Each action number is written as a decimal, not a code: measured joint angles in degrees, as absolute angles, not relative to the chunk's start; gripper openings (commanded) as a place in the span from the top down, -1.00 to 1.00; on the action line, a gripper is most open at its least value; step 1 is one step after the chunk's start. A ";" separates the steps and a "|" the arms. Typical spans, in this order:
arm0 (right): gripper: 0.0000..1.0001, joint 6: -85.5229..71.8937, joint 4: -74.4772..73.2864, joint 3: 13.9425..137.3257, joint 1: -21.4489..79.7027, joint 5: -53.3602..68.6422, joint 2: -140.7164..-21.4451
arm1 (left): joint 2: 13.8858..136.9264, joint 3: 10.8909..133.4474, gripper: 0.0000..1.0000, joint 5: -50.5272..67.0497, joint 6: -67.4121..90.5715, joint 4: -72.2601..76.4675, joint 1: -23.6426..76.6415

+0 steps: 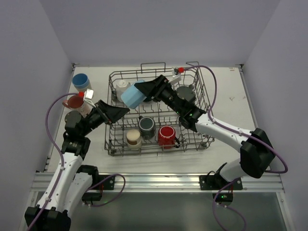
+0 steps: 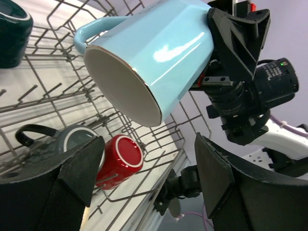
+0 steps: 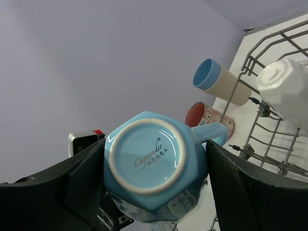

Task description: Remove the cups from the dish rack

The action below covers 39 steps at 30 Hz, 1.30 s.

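The unloading is partly done, with more left than finished. Two cups stand on the bench (image 1: 226,91) to the left of the dish rack (image 1: 144,150): a beige cup with a blue inside (image 1: 81,81) at the far left and a pink cup with a red inside (image 1: 74,102) just nearer than it. Whether a third cup is hidden behind the left arm cannot be told.

A third piece is on its way out. The light blue mug (image 1: 133,95) hangs in the air above the left part of the rack, tipped on its side with its mouth toward the left arm. The right end effector (image 3: 156,183) is clamped on it, a finger on each side near the base. The left end effector (image 2: 149,161) sits just short of the mug's open mouth with its fingers apart and nothing between them. It reads as a handover about to happen, so that the left arm can set the mug down with the other two. That is a judgement, since the mug has not changed hands.

At least five pieces remain inside the rack:
- a white cup (image 1: 122,86), upside down at the far left;
- a dark grey mug (image 1: 147,126) in the near row;
- a red cup (image 1: 166,134) to the right of the grey mug;
- a cream cup (image 1: 133,138) at the near left;
- a dark teal cup (image 2: 9,33), seen at the edge of the left wrist view.
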<state>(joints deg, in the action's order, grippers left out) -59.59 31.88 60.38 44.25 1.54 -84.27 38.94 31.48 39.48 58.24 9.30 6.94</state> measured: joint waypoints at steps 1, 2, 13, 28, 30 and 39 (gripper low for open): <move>0.39 -60.07 32.49 60.38 44.25 2.11 -84.38 | 39.27 30.89 -0.57 39.83 59.29 10.96 6.94; 0.39 -60.53 32.95 60.38 44.25 2.70 -84.60 | 39.48 30.48 -0.54 40.07 59.79 12.16 6.94; 0.38 -63.81 36.10 59.46 44.58 6.00 -87.81 | 43.22 28.23 -0.27 40.51 66.98 28.47 7.29; -0.48 -71.75 46.24 58.59 44.25 7.62 -92.75 | 44.31 26.35 1.00 34.89 69.14 36.18 7.79; -0.84 -71.92 47.18 57.69 44.23 7.66 -92.73 | 43.53 26.57 1.00 34.26 67.68 33.93 8.21; -0.98 -66.19 43.31 53.60 44.66 10.70 -86.72 | 41.23 45.41 1.00 19.31 46.98 -2.52 8.25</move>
<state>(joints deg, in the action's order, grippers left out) -66.19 43.31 53.60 44.66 10.70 -86.72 41.23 45.41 19.31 46.98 -2.52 8.25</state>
